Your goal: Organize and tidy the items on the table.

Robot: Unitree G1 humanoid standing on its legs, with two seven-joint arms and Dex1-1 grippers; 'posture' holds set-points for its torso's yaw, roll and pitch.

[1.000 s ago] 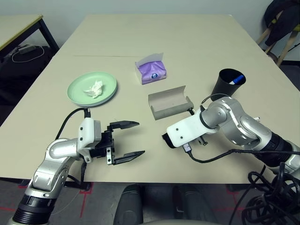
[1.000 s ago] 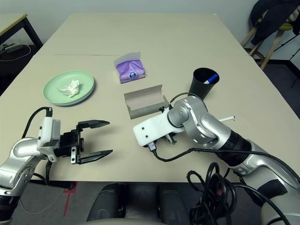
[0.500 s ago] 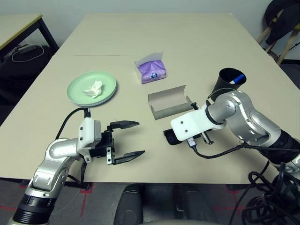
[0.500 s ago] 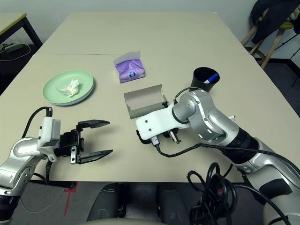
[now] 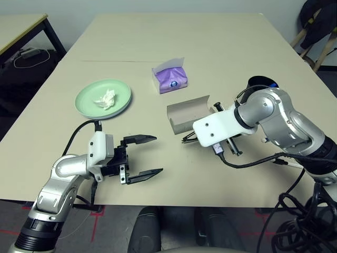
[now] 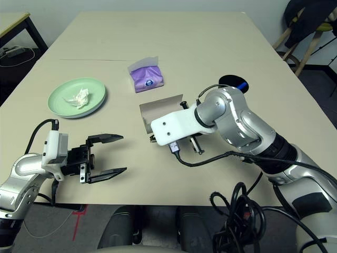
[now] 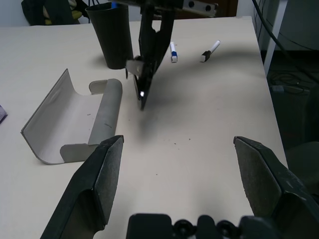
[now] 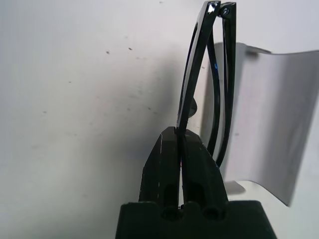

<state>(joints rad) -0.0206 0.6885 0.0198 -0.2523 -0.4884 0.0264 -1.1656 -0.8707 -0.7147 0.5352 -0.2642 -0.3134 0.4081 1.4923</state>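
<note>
While the left gripper [image 5: 143,156] idles wide open nearest us, the right gripper [image 8: 182,144] pinches the folded black sunglasses [image 8: 207,74] by one thin edge, just off the table [image 5: 210,47] beside the open grey glasses case [image 5: 189,113]. Beyond the case sit the black cup [image 7: 110,35] and purple tissue pack [image 5: 169,79]. Such a slim hold could let the sunglasses swivel or slip, missing the case.

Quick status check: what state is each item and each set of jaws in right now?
glasses case: open, lying on the table, nothing in it.
sunglasses: folded, pinched in the right gripper, lifted off the table.
left gripper: jaws open, holding nothing.
black cup: upright.
tissue pack: a tissue sticking up.
green plate: holds a crumpled tissue.
two pens: loose on the table.
</note>
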